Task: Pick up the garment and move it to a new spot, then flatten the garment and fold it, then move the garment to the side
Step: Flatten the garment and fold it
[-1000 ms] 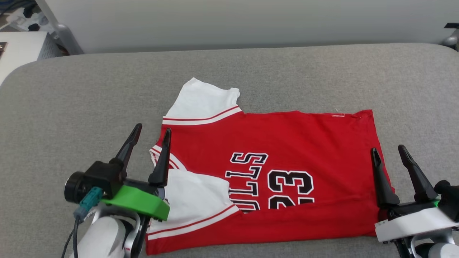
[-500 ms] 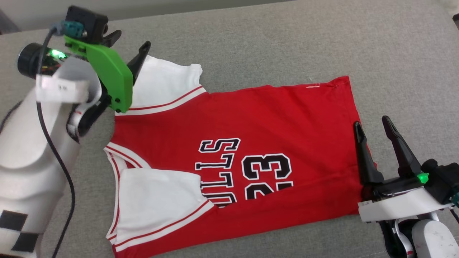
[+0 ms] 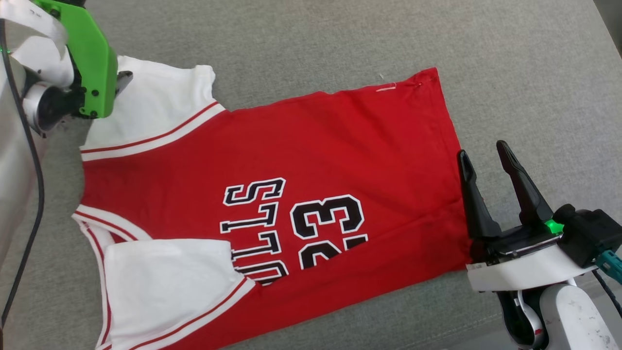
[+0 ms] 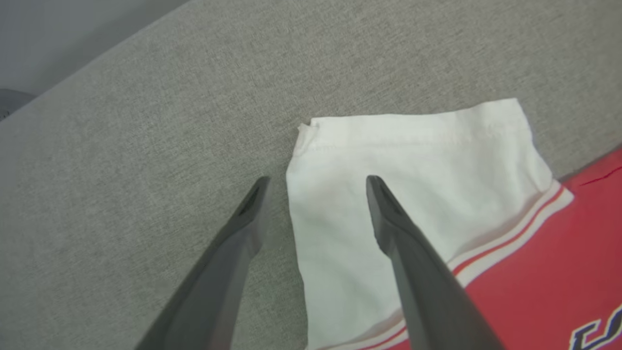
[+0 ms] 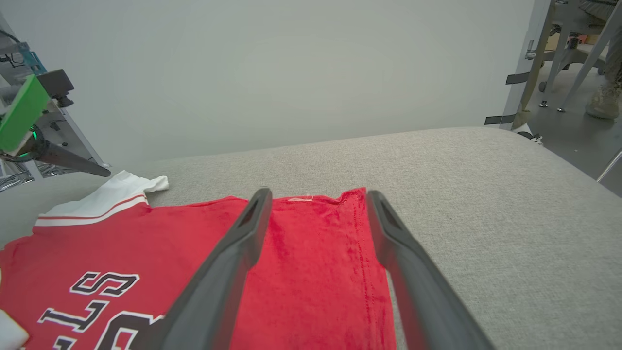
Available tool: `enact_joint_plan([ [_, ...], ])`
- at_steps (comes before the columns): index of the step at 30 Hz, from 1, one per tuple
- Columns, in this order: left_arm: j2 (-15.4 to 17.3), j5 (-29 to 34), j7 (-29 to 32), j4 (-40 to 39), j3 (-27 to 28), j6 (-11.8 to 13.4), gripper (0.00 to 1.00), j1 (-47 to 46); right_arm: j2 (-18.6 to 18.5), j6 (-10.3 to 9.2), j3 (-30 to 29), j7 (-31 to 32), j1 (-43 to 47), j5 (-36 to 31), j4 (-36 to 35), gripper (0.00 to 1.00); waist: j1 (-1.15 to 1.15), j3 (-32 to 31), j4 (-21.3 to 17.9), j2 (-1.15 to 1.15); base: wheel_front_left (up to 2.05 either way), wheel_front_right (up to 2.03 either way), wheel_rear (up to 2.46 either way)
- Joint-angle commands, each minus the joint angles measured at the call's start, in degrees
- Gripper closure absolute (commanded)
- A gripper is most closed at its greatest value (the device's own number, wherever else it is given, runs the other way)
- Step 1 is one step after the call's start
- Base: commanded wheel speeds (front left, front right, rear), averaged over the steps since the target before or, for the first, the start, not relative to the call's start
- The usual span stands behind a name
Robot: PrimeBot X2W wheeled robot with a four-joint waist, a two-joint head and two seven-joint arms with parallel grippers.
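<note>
The garment (image 3: 316, 146), a red jersey with white sleeves and black "BULLS 23" print, lies spread on the grey padded surface, collar to the left and hem to the right. Its near sleeve is folded in over the chest. My left gripper (image 4: 317, 179) is open above the far white sleeve (image 4: 413, 160); one finger is over the cloth, the other over the bare surface beside the sleeve's edge. In the head view its green mount (image 3: 92, 63) hides most of the fingers. My right gripper (image 3: 482, 149) is open and empty at the hem (image 5: 359, 243), fingers pointing along it.
The grey padded surface (image 3: 534, 73) extends on all sides of the jersey, with a pale wall (image 5: 291, 73) behind it. Off its right edge are floor, metal frame legs (image 5: 559, 58) and a person's shoe (image 5: 605, 99).
The head camera has tilted down and shifted. My left arm swung from the collar on the near side up to the far white sleeve, still open. The right gripper stayed by the hem.
</note>
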Motion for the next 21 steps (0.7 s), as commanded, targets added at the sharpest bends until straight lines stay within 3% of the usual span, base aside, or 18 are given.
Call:
enact_joint_plan([
  [1,0.33,-0.88,0.44,1.09,-0.14,-0.14,0.00,-1.82,0.47,-0.05,0.32,-0.48,-1.12,-0.01,0.18,0.00,-0.01,2.11,-1.85,0.00,0.00,0.00,0.00],
  [13,-0.07,-0.34,-1.47,8.94,-1.73,-0.09,0.00,-5.36,0.11,-0.05,1.11,-0.89,-2.01,0.48,-0.47,0.00,-0.01,4.92,-2.72,0.00,0.00,0.00,0.00],
  [14,-1.20,-1.88,0.09,11.03,-1.28,0.36,1.00,-5.16,0.02,-0.05,1.00,-0.94,-2.19,0.22,-0.78,0.00,-0.01,5.33,-2.55,0.00,0.00,0.00,0.00],
  [21,-3.06,-4.41,-0.48,12.64,0.17,1.06,1.00,-4.37,-0.53,-0.05,0.50,-0.72,-2.47,-0.43,-0.65,0.00,-0.01,4.07,-1.33,0.00,0.00,0.00,0.00],
])
